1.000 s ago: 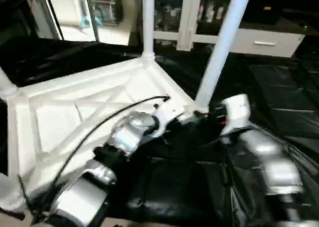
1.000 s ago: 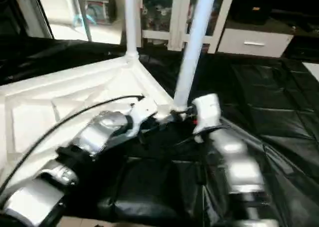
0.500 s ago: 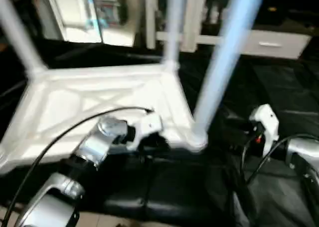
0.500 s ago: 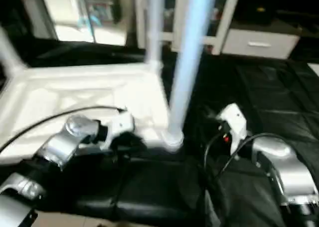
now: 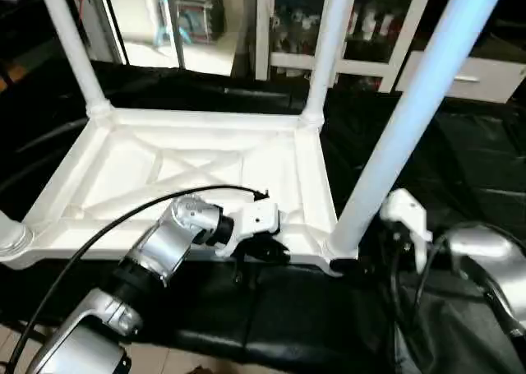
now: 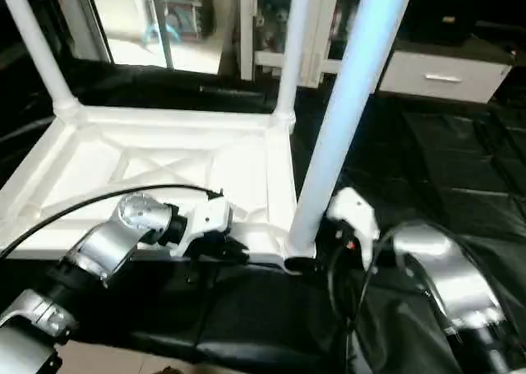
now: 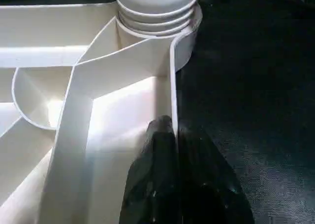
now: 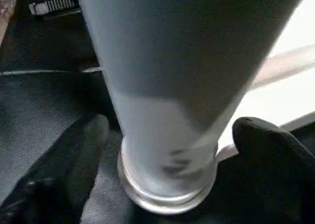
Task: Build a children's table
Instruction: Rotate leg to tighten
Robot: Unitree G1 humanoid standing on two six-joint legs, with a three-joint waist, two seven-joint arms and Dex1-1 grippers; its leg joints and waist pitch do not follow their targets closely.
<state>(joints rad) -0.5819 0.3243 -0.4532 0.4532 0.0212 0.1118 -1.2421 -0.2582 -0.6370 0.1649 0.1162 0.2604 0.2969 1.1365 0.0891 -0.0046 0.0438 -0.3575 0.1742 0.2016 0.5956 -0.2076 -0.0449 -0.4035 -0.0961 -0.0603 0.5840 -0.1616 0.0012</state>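
While the left claw (image 7: 172,150) pinched the table (image 5: 189,164) rim, the right claw (image 8: 170,150) gaped around the last leg (image 5: 411,119), probably seated; next, check it.

Left gripper (image 7: 174,150) is clamped on the thin rim wall of the table top (image 7: 98,115) — black fingers (image 7: 157,175) pinched shut; a ridged leg base (image 7: 156,10) is seated in the corner socket beyond.

Head high — wrists seemingly close, table (image 5: 197,164)

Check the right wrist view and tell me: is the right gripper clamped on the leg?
No. The right gripper's fingers stand apart on either side of the leg, with gaps showing.
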